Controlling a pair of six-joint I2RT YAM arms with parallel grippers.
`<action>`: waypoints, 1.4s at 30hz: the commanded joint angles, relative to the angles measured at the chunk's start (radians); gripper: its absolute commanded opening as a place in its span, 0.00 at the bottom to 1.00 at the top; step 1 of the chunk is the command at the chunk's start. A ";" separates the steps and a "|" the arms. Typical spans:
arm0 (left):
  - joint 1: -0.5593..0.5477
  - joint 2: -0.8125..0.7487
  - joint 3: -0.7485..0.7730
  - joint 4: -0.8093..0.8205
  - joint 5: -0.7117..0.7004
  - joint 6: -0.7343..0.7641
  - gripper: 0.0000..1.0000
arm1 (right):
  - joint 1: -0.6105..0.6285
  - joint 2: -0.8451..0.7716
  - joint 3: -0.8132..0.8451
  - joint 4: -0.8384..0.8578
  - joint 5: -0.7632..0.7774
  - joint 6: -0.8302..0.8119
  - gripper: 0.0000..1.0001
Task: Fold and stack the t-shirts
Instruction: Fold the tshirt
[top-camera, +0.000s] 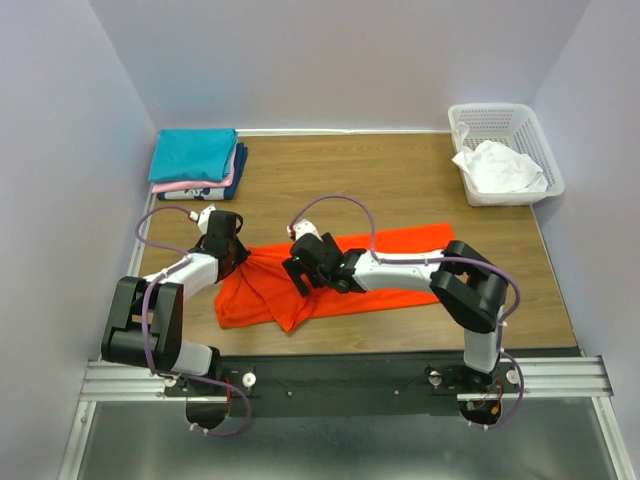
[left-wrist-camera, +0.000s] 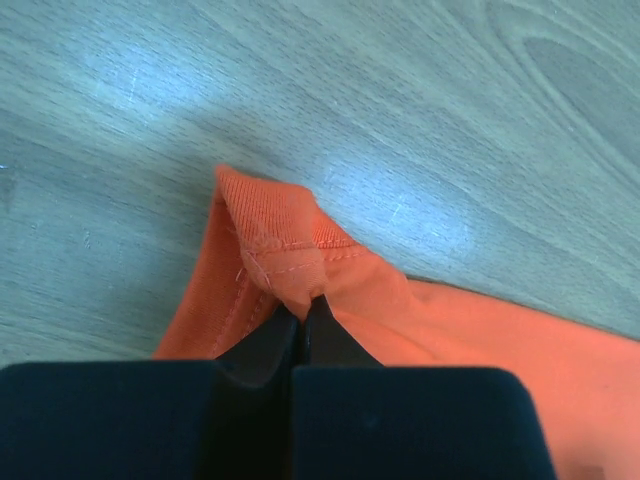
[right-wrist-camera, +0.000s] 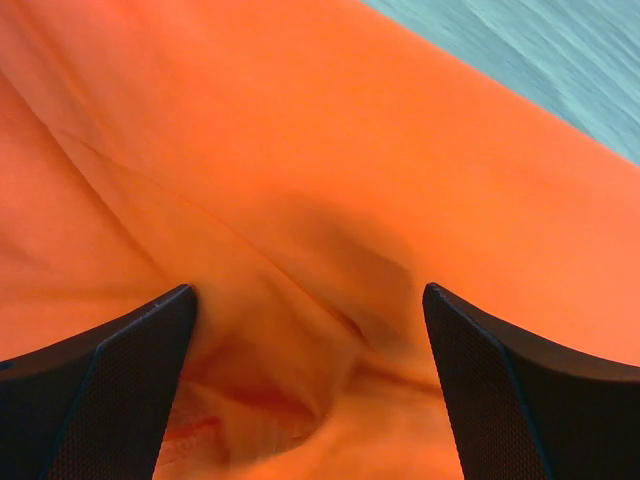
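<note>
The orange-red t-shirt (top-camera: 262, 297) lies on the wooden surface (top-camera: 390, 185) with its long axis running left to right across the near half. Its left end is bunched and rumpled, and its right end is flatter.

The left fingers (left-wrist-camera: 292, 342) are shut tight on that bunched left end. Seen from the left wrist, they pinch a stitched hem, with a small fold of it poking up just past the tips and bare wood beyond. The right fingers (top-camera: 298, 272) stand wide apart with nothing held, set over a soft crease of orange cloth just to the right of the left arm's grip. I cannot tell whether they touch the cloth. The right arm lies along the shirt's length to reach that spot.

So both pairs of fingers are close together at the same end, and much of the shirt stretches away from them to the right. The next move looks to be the left fingers opening to let go of the bunched end.

Well apart, a folded stack (top-camera: 228, 176) topped by a teal t-shirt (top-camera: 193, 154) sits at the far left. A crumpled white t-shirt (top-camera: 500, 170) lies in the basket (top-camera: 500, 118) at the far right.
</note>
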 joint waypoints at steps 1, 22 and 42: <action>0.025 0.013 0.018 0.010 -0.001 0.008 0.00 | 0.003 -0.108 -0.100 -0.039 0.070 0.094 1.00; 0.056 -0.065 0.027 -0.026 0.072 0.035 0.42 | 0.005 -0.325 -0.223 -0.073 0.071 0.232 1.00; 0.055 -0.276 -0.194 -0.023 0.138 -0.018 0.49 | 0.005 -0.407 -0.263 -0.073 0.073 0.244 1.00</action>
